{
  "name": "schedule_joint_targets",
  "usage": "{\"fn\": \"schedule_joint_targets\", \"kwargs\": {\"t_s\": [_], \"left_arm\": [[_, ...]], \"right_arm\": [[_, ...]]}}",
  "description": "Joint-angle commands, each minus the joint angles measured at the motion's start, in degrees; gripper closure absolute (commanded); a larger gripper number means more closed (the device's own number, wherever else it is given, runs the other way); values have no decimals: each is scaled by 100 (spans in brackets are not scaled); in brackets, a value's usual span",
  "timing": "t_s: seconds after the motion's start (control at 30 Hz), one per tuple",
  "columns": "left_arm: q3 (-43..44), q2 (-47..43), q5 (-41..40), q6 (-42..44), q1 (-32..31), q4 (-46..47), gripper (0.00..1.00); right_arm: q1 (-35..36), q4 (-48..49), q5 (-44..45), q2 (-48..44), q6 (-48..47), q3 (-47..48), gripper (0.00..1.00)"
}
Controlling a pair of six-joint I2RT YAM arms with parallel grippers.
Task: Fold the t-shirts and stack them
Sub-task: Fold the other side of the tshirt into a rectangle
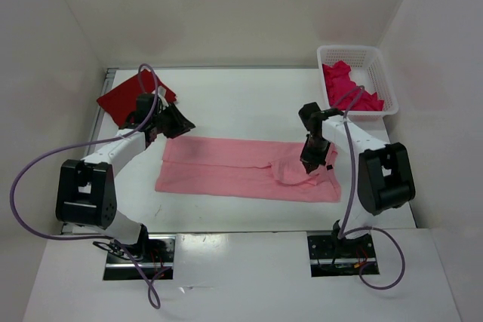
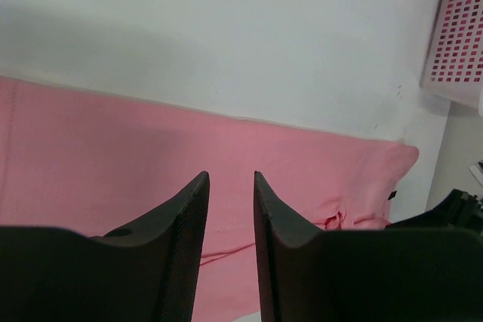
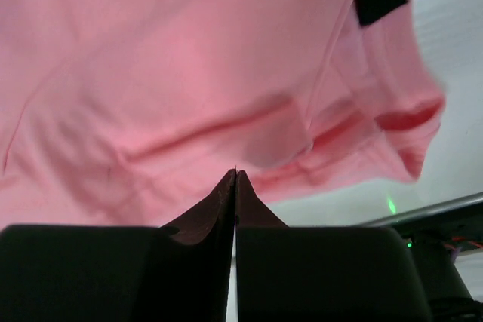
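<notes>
Pink t-shirt (image 1: 226,167), white table (image 1: 241,103), white walls (image 1: 226,13)

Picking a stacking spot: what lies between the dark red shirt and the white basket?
Bare table from the dark red shirt to the basket, shown in the top view.

fingers (image 3: 211,213) closed above light pink t-shirt (image 3: 166,73) | black tag (image 3: 379,1) (upper right)
</notes>
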Motion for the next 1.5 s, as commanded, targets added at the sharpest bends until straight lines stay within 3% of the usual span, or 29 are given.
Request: {"fn": "schedule_joint_targets", "kwargs": {"t_s": [0.0, 0.1, 0.27, 0.43, 0.63, 0.97, 1.27, 1.47], "left_arm": [[95, 65, 149, 0, -21, 220, 63], [43, 65, 149, 0, -152, 220, 63], [-10, 65, 149, 0, -407, 220, 63], [42, 3, 149, 0, -408, 211, 63], [43, -50, 149, 0, -408, 211, 63], [43, -50, 220, 0, -408, 325, 63], [104, 109, 325, -106, -461, 316, 63], [104, 56, 220, -53, -575, 263, 63]], "right_arm": [[-95, 541, 933, 296, 320, 104, 98], [-506, 1224, 1243, 348, 461, 52, 100], [-702, 1306, 946, 858, 330, 140, 100], [-141, 772, 557, 684, 382, -422, 100], [474, 61, -145, 174, 549, -423, 100], [836, -873, -102, -838, 734, -450, 97], [836, 751, -93, 303, 786, -529, 97], [836, 674, -243, 77, 734, -335, 100]]}}
